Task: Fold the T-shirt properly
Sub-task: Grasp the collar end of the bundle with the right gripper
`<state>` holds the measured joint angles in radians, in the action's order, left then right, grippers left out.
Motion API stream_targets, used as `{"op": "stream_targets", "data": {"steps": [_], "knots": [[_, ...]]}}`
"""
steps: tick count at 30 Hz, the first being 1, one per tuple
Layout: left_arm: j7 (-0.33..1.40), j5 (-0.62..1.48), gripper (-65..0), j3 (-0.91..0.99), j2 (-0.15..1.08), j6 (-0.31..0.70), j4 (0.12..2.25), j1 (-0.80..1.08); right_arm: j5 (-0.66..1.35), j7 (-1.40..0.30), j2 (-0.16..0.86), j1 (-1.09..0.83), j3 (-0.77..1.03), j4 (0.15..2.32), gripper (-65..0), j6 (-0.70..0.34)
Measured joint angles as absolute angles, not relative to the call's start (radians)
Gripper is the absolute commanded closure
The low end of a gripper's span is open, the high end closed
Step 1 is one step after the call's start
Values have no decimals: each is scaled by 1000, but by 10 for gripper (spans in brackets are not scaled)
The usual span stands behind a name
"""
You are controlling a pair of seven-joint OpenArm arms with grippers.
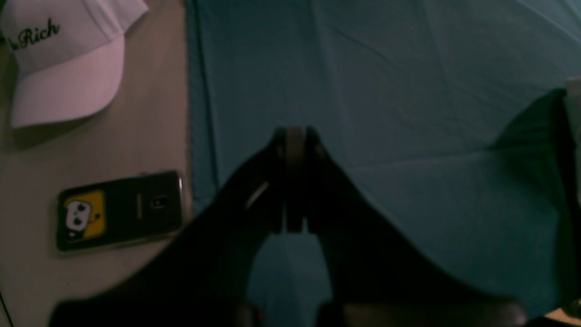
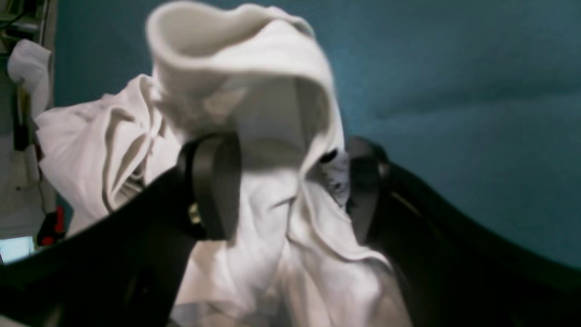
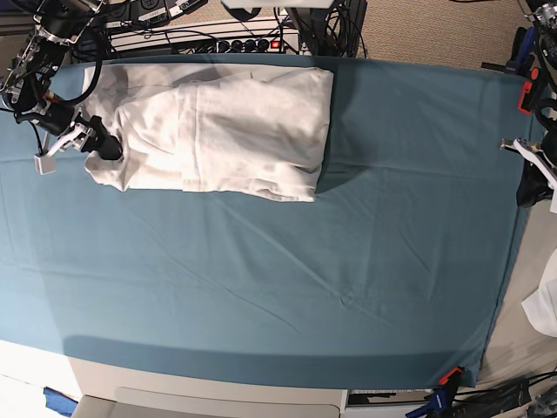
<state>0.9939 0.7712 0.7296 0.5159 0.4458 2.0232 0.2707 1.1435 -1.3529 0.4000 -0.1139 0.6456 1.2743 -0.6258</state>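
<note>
On my base feed the T-shirt [image 3: 235,131] lies in a rumpled, partly folded heap at the far left corner of the teal table cloth [image 3: 348,261], its far edge close along the cloth's far edge. I can read no print or label on it, though the right wrist feed shows a small dark mark on the fabric near one fingertip that is too blurred to make out.

My right gripper [image 2: 286,181] sits at the shirt's left end, jaws spread wide, with a raised hump of white fabric between the two fingers [image 2: 213,186]. Whether either finger actually touches the cloth I cannot tell. On the base feed that same gripper [image 3: 106,148] shows as a dark tip against the heap's left edge.

My left gripper [image 1: 294,150] hangs over bare teal cloth near the right edge, its fingers pressed together on nothing.

Beyond that edge, on the bare tabletop [image 1: 150,113], lies a white cap [image 1: 68,59] with black script; I can read "Rich", the rest being cut off. Near it lies a dark phone [image 1: 120,210], back up, with a yellow cartoon-face sticker.
</note>
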Motion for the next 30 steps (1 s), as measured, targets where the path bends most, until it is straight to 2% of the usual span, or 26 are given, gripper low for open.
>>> {"op": "stream_targets", "data": {"steps": [9,14,19,25,28,30], "knots": [[994,770,0,730,516,446,2023,276,1145,-1372,429,-119,640,1273,-363,-633],[995,770,0,730,516,446,2023,273,1128,-1372,429,-119,640,1271,-251,-633],[994,770,0,730,516,446,2023,273,1126,-1374,429,-119,640,1270,-223,-633],[972,770,0,730,516,446,2023,273,1116,-1379,426,-120,640,1269,-109,-633],[972,770,0,730,516,446,2023,273,1112,-1384,426,-120,640,1269,-17,-633],[972,770,0,730,516,446,2023,273,1114,-1384,426,-120,640,1268,0,-633]]}}
